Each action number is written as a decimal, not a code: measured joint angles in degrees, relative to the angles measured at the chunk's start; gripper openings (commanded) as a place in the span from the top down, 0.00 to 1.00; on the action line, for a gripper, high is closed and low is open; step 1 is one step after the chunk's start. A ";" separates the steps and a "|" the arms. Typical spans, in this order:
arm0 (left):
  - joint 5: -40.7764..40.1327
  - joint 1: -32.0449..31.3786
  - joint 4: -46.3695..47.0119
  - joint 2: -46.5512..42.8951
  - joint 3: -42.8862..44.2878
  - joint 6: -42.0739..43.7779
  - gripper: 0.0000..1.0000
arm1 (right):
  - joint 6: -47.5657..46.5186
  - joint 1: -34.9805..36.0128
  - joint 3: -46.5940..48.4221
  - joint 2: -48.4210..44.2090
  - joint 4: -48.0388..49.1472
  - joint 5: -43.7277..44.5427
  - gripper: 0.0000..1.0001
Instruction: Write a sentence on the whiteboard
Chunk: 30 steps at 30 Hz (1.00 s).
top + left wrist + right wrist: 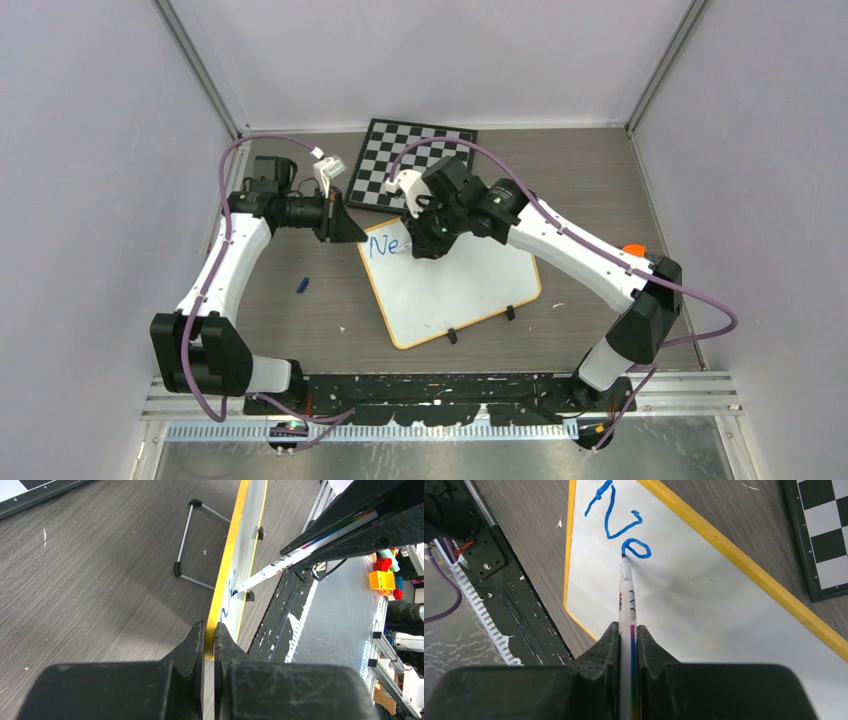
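Grey worktop (300, 330) all round. My right claw (628, 642) is clamped on the marker (626, 597), its tip touching the whiteboard (724, 610) at the blue "e". I'd press lightly and stroke slowly. My left claw (210, 637) pinches the board's yellow rim, steadying it just before the chessboard (400, 150).

The white, orange-rimmed whiteboard (724, 610) and black-and-white checkered chessboard (824, 535) run off the right wrist view; a tiny blue object (302, 285) cannot be identified.
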 measured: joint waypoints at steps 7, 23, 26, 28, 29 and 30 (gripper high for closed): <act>0.11 -0.04 0.00 0.00 0.00 -0.02 1.00 | -0.17 -1.20 0.09 -0.76 -1.22 0.04 1.00; 0.79 -0.28 0.00 0.00 0.00 -0.02 1.00 | -0.68 -2.36 2.86 -1.11 -2.21 1.29 1.00; 0.79 -0.31 -0.02 0.00 0.00 -0.02 1.00 | -0.94 -2.60 3.30 -1.11 -2.14 1.57 1.00; 0.76 -0.31 -0.02 0.00 0.00 -0.02 1.00 | -1.07 -2.64 3.30 -1.11 -2.14 1.60 1.00; 0.76 -0.31 -0.02 0.00 0.00 -0.02 1.00 | -1.18 -2.64 3.28 -1.11 -2.14 1.60 1.00; 0.76 -0.31 -0.02 0.00 0.00 0.00 1.00 | -1.25 -2.64 3.28 -1.11 -2.14 1.60 1.00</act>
